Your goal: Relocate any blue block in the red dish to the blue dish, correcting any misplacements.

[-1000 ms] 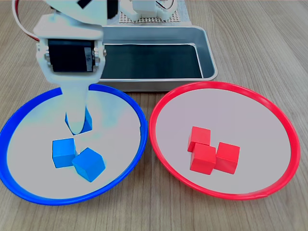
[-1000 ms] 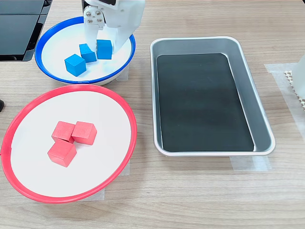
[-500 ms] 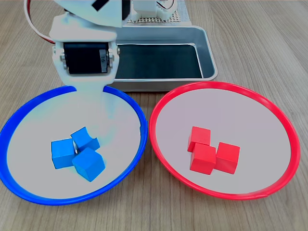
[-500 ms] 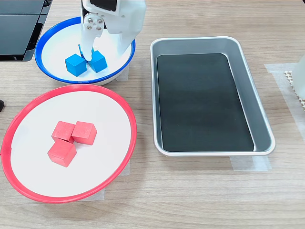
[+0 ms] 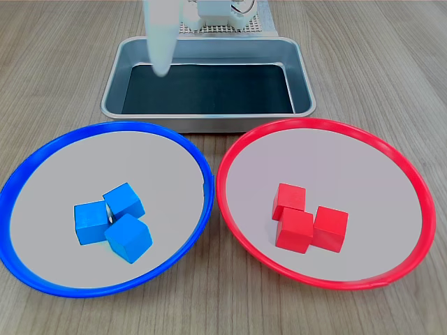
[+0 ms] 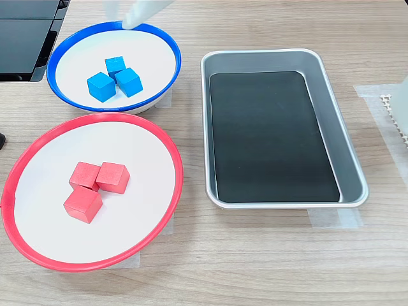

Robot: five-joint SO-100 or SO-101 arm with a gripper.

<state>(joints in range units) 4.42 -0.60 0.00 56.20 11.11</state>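
Three blue blocks (image 5: 124,201) (image 6: 129,81) lie clustered, touching one another, inside the blue dish (image 5: 105,128) (image 6: 52,67). The red dish (image 5: 328,125) (image 6: 95,118) holds three red cubes (image 5: 294,230) (image 6: 113,177) and no blue block. My gripper (image 6: 118,18) is raised above the blue dish's far rim at the top of the second exterior view, blurred, open and holding nothing. In the first exterior view only one white finger (image 5: 160,45) shows, hanging over the metal tray's left end.
A rectangular metal tray (image 5: 302,70) (image 6: 207,127) with a dark floor sits behind the dishes in the first exterior view, right of them in the second exterior view. A black object (image 6: 25,32) lies at the second exterior view's top left. The table is wood.
The gripper let go of a blue block inside the blue dish, then rose and pulled back toward the tray. The released block now rests against the other two.
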